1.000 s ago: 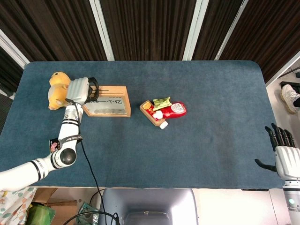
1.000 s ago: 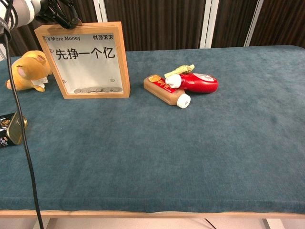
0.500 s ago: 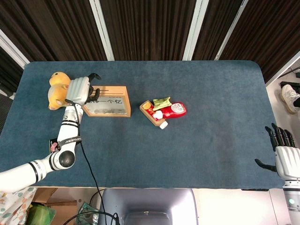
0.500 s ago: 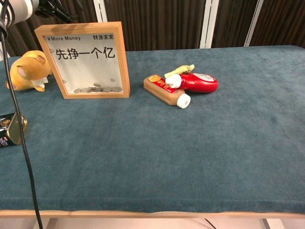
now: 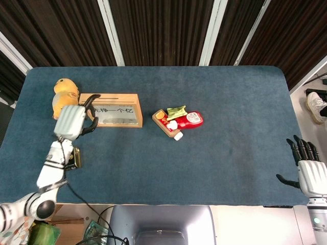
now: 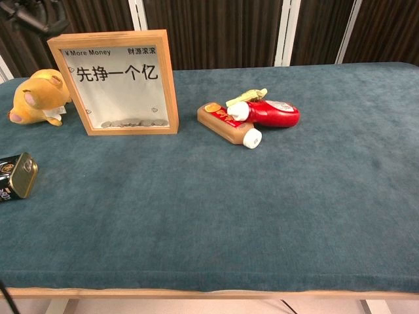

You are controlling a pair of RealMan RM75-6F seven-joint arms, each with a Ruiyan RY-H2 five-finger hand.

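A wooden picture-frame coin box (image 5: 116,109) (image 6: 118,82) stands upright at the left of the blue table, with coins lying in its bottom. My left hand (image 5: 74,120) hovers just left of and nearer than the box, fingers apart and curved, holding nothing and clear of the box. Its dark fingertips (image 6: 31,12) show at the chest view's top left corner. My right hand (image 5: 307,166) hangs off the table's near right corner with fingers spread and empty; only the head view shows it.
A yellow plush toy (image 5: 63,95) (image 6: 38,97) lies left of the box. A small tin (image 6: 17,175) (image 5: 77,157) sits near the left front. At mid-table a red bottle (image 6: 272,113), a brown bottle (image 6: 228,124) and a yellow packet (image 6: 247,96) lie together.
My left hand has let go of the box's top edge and drawn back toward the near left. The box stays upright. The right hand has not moved.
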